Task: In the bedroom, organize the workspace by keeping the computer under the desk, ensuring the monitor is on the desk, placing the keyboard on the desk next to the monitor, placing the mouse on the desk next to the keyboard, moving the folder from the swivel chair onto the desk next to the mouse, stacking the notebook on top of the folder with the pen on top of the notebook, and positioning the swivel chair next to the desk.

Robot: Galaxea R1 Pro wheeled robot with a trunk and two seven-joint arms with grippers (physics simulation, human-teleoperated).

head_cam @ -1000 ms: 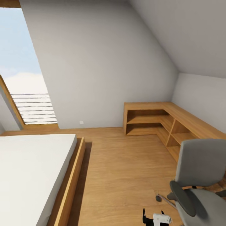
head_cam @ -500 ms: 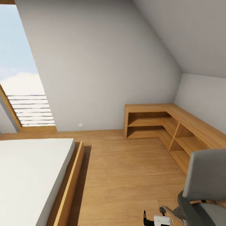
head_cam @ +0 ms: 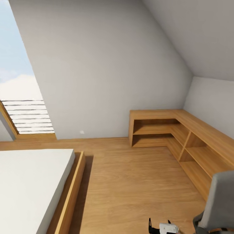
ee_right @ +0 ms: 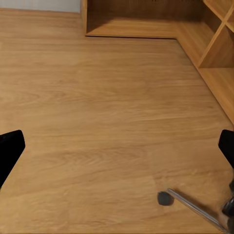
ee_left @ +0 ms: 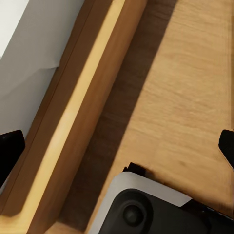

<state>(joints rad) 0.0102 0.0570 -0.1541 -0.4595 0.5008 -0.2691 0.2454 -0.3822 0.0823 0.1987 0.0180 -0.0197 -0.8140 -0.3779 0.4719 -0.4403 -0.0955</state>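
The swivel chair (head_cam: pixel 219 201) shows as a grey padded backrest cut off at the lower right corner of the head view. One of its chrome legs with a caster (ee_right: pixel 165 198) lies on the wooden floor in the right wrist view. My right gripper (ee_right: pixel 117 148) hangs open over bare floor, its black fingertips (ee_right: pixel 10 150) far apart. My left gripper (ee_left: pixel 117 148) is open too, above the bed's wooden side rail (ee_left: pixel 83 112) and my own base (ee_left: pixel 146 207). The desk, computer, monitor, keyboard, mouse, folder, notebook and pen are out of view.
A bed with a white mattress (head_cam: pixel 29 185) in a wooden frame takes the left. A light wooden L-shaped low cabinet (head_cam: pixel 169 125) runs along the back and right walls. A slanted window (head_cam: pixel 19 97) is at the far left. Wooden floor (head_cam: pixel 130 182) lies between bed and cabinet.
The head camera has moved, so the whole picture has shifted: the chair has slid toward the lower right corner and is now mostly cut off. Both grippers stay open.
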